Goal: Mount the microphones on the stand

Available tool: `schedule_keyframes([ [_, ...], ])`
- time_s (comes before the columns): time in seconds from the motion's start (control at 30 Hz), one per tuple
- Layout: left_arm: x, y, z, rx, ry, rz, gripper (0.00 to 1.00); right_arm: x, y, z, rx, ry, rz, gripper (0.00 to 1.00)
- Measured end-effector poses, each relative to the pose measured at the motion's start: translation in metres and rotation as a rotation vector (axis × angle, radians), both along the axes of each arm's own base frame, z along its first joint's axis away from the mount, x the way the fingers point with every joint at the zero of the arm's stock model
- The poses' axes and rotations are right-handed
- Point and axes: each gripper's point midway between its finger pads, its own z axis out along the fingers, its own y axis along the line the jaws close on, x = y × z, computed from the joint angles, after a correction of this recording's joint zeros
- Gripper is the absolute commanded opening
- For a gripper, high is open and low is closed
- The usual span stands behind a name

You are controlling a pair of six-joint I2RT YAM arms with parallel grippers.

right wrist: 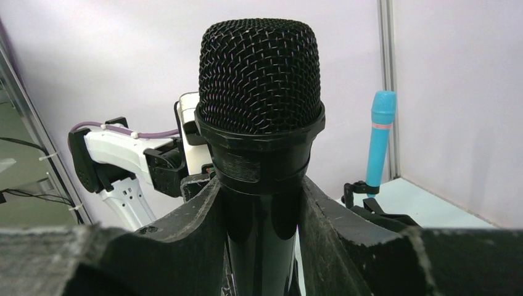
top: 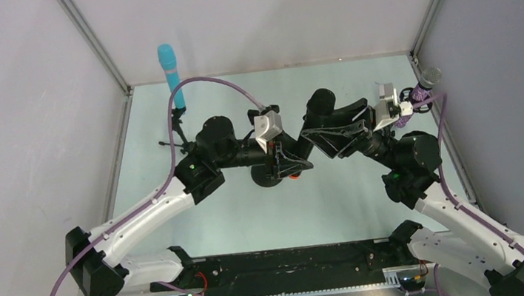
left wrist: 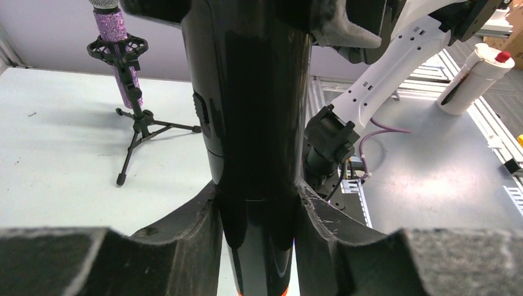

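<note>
Right gripper [right wrist: 259, 206]: pressed onto the black microphone [right wrist: 259, 74], pinching the barrel just under the mesh head.
Left gripper [left wrist: 258, 206]: fingers lie against both sides of the same barrel, lower down toward the orange end [left wrist: 277, 291]. Reads as a grip.
Black microphone, place: mid-table, slung between the two wrists with the head raised, in no holder. Cannot tell whether the orange end touches anything.
Dark round base [top: 266, 176]: under the left wrist. May be the third stand, cannot tell.
Purple microphone [left wrist: 120, 61]: upright in the ring mount [left wrist: 117, 48] of a tripod stand [left wrist: 140, 126], at the far right of the table [top: 340, 206].
Cyan microphone [top: 168, 65]: upright on its own small stand [top: 179, 124], in the far left corner.
Holders filled: two, one microphone each.
Done: purple and cyan mounted, by my reading.
Left: the black one to seat. It needs lining up with an open holder, which no view shows plainly.
</note>
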Motion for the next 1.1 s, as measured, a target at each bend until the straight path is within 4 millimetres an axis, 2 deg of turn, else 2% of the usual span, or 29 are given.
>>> schedule_keyframes([
  [0.03, 0.0, 0.0, -0.001, 0.0, 0.0, 0.0, 0.0, 0.0, 0.0, -0.001, -0.004, 0.003, -0.001, 0.29],
  [0.07, 0.0, 0.0, -0.002, 0.001, 0.001, 0.0, 0.0, 0.001, 0.0, -0.002, -0.009, 0.005, -0.003, 0.36],
  [0.1, 0.0, 0.0, -0.004, 0.003, 0.002, 0.0, 0.0, 0.001, 0.001, -0.003, -0.014, 0.008, -0.004, 0.52],
  [0.13, 0.0, 0.001, -0.005, 0.005, 0.004, 0.002, 0.0, 0.001, 0.001, -0.006, -0.023, 0.014, -0.005, 0.61],
  [0.17, 0.0, 0.002, -0.007, 0.008, 0.005, 0.005, 0.0, 0.002, 0.001, -0.008, -0.031, 0.021, -0.006, 0.73],
  [0.27, -0.004, 0.005, -0.017, 0.024, 0.007, 0.002, 0.0, 0.005, 0.0, -0.013, -0.053, 0.046, -0.016, 0.94],
  [0.33, -0.005, 0.007, -0.022, 0.032, 0.009, 0.002, 0.0, 0.008, 0.0, -0.018, -0.071, 0.062, -0.024, 0.99],
  [0.43, -0.007, 0.009, -0.026, 0.04, 0.014, 0.002, 0.0, 0.013, -0.002, -0.024, -0.09, 0.104, -0.026, 0.99],
  [0.6, -0.007, 0.01, -0.028, 0.042, 0.017, 0.002, 0.0, 0.013, 0.002, -0.033, -0.117, 0.143, 0.0, 0.88],
  [0.67, -0.007, 0.01, -0.028, 0.042, 0.016, 0.002, 0.0, 0.012, 0.005, -0.037, -0.124, 0.16, 0.026, 0.78],
  [0.73, -0.007, 0.01, -0.028, 0.043, 0.017, 0.004, 0.0, 0.01, 0.008, -0.039, -0.129, 0.178, 0.056, 0.64],
  [0.77, -0.006, 0.01, -0.028, 0.045, 0.019, 0.009, 0.0, 0.009, 0.01, -0.04, -0.13, 0.185, 0.072, 0.5],
  [0.8, -0.005, 0.01, -0.029, 0.047, 0.021, 0.012, 0.0, 0.007, 0.011, -0.04, -0.133, 0.186, 0.087, 0.44],
  [0.83, -0.004, 0.01, -0.03, 0.051, 0.026, 0.022, 0.0, 0.004, 0.012, -0.039, -0.132, 0.188, 0.106, 0.29],
  [0.87, -0.002, 0.01, -0.031, 0.054, 0.029, 0.03, 0.0, 0.003, 0.013, -0.039, -0.134, 0.183, 0.117, 0.22],
  [0.9, -0.002, 0.01, -0.031, 0.054, 0.037, 0.03, 0.0, 0.003, 0.013, -0.038, -0.138, 0.166, 0.111, 0.08],
  [0.93, -0.003, 0.01, -0.03, 0.053, 0.052, 0.032, 0.0, 0.004, 0.013, -0.039, -0.141, 0.163, 0.113, 0.03],
  [1.0, -0.002, 0.01, -0.031, 0.054, 0.057, 0.037, 0.02, 0.005, 0.014, -0.04, -0.144, 0.157, 0.117, 0.0],
  [1.07, -0.001, 0.01, -0.032, 0.056, 0.054, 0.041, 0.11, 0.004, 0.015, -0.04, -0.146, 0.155, 0.122, 0.0],
  [1.1, 0.0, 0.01, -0.032, 0.056, 0.051, 0.042, 0.21, 0.004, 0.015, -0.04, -0.146, 0.154, 0.122, 0.0],
])
